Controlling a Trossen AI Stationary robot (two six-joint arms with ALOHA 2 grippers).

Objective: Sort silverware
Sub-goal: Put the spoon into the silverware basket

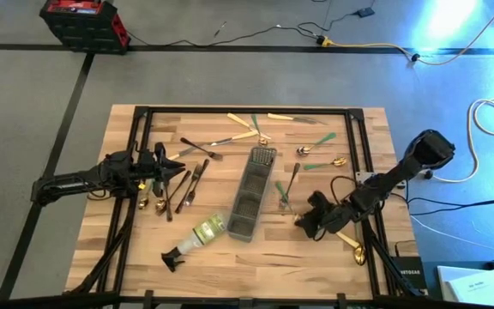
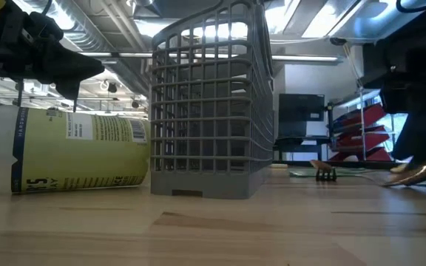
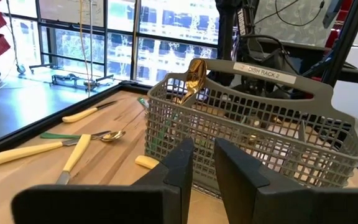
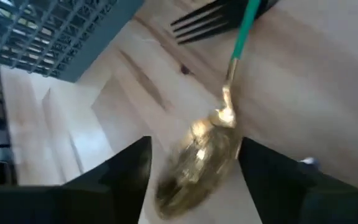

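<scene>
Right wrist view puts the action up close: a green-handled gold spoon (image 4: 204, 155) lies on the table (image 4: 328, 93) with its bowl sitting right between the spread fingers (image 4: 126, 171) of the right gripper (image 4: 194, 180). The jaws stand wide apart here, nothing clamped, and the spoon looks released; whether a pad grazes the bowl is hard to tell. Just beyond the fingertips, dark fork tines (image 4: 204, 22) lie across the green handle's far end, and the grey mesh caddy (image 4: 48, 31) stands further off.

This piece should be light, stiff and slick: polished metal that can skate out of a pinch. The narrow neck where bowl meets handle looks the surest place to take hold, and the flat lie on wood will call for a low, careful close.

From above, the right gripper (image 1: 309, 221) hovers beside the caddy (image 1: 250, 193), with more silverware scattered ahead of it. The left gripper (image 1: 174, 176) waits on the caddy's other side, its fingers (image 3: 179, 168) nearly together with just a sliver between them, holding nothing, a gold spoon (image 3: 193, 78) already standing in the caddy before it.
</scene>
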